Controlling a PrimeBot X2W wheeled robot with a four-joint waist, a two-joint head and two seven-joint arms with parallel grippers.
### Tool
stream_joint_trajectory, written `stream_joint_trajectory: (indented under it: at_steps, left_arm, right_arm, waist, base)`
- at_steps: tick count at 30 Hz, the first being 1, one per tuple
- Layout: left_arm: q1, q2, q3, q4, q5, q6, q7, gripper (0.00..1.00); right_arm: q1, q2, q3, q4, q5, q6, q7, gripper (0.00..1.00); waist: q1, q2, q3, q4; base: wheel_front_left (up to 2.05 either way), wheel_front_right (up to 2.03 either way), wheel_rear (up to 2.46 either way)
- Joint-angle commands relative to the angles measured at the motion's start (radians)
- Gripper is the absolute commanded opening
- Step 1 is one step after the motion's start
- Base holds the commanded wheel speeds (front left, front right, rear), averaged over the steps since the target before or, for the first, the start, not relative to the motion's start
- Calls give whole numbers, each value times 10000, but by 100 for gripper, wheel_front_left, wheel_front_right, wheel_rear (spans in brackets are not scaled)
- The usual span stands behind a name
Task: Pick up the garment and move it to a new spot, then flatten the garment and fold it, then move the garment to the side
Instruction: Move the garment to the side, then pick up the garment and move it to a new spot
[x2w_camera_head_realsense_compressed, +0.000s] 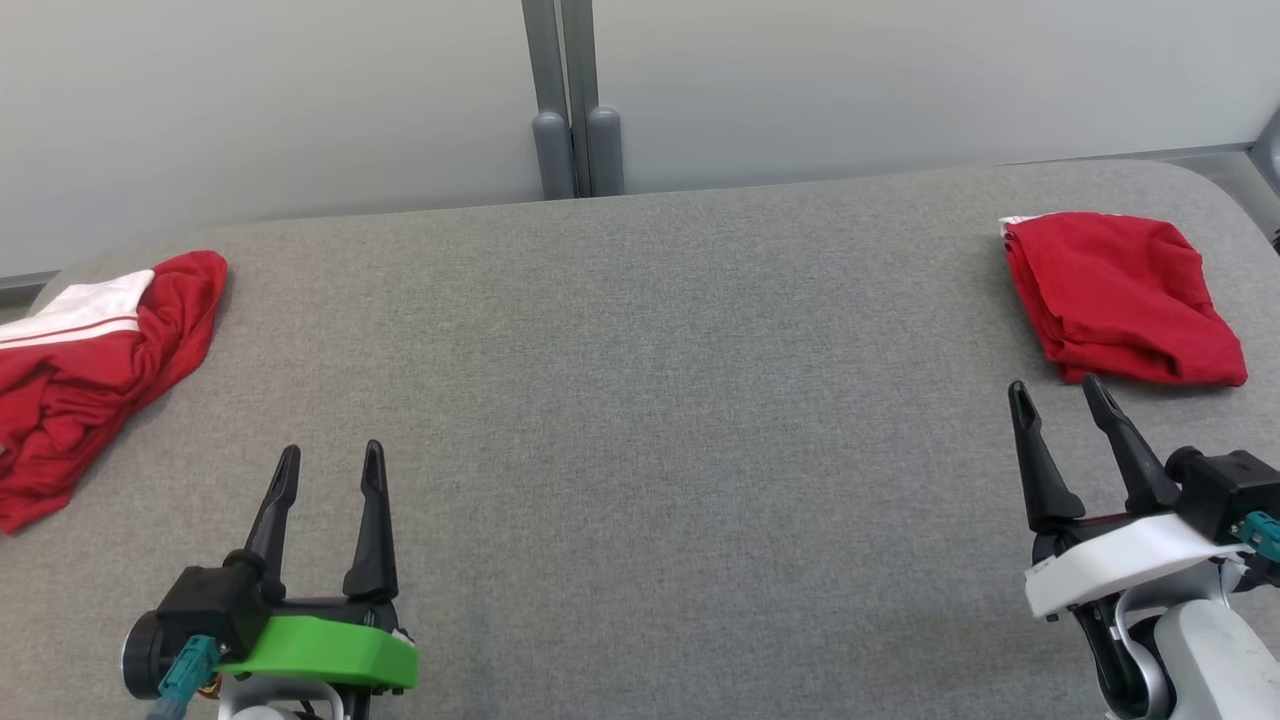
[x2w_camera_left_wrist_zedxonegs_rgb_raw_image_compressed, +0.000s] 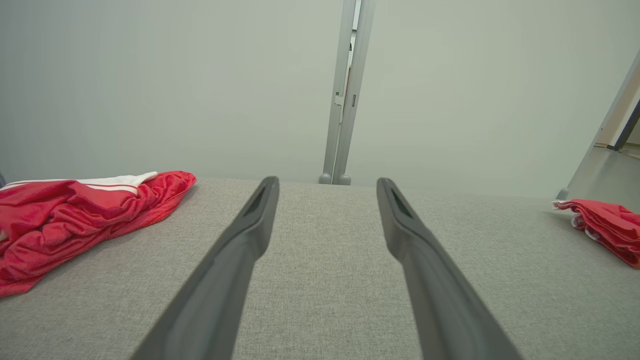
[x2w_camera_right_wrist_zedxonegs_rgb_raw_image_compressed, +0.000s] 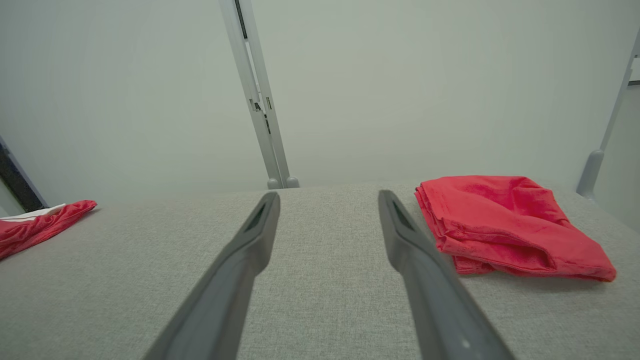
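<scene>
Here, two red garments are seen on a grey cloth-covered table (x2w_camera_head_realsense_compressed: 640, 420). A crumpled garment (x2w_camera_head_realsense_compressed: 90, 370), red with a white band, is heaped at the table's left edge toward the far left corner, and part of it is cut off by the border of the head view. A folded garment (x2w_camera_head_realsense_compressed: 1120, 295), plain red, is laid flat near the far right corner. The two are well apart, with bare cloth between them.

The left gripper (x2w_camera_head_realsense_compressed: 331, 450) is held over the near left part of the table. Its two dark fingers are spread wide and nothing is held between them. The crumpled garment lies to its left, untouched.

The right gripper (x2w_camera_head_realsense_compressed: 1055, 385) is held at the near right, likewise spread wide and empty, its tips just beside the folded garment's near edge.

Behind the table a pale wall (x2w_camera_head_realsense_compressed: 250, 100) is seen, split by a grey post (x2w_camera_head_realsense_compressed: 572, 100).
</scene>
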Motion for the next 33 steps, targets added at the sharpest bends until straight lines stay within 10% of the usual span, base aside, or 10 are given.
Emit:
stream_joint_trajectory:
  at_steps: [1, 33]
  left_arm:
    - [-51, 4, 0, 11, 81, -51, 0, 100]
    - [-406, -16, 1069, 611, 344, 39, 0, 100]
  right_arm:
    - [83, 34, 49, -63, -85, -7, -26, 100]
    - [-484, 249, 1747, 12, 495, -9, -27, 100]
  waist:
    - [1, 0, -4, 17]
    - [1, 0, 436, 3883]
  base:
    - [0, 0, 0]
    - [0, 0, 0]
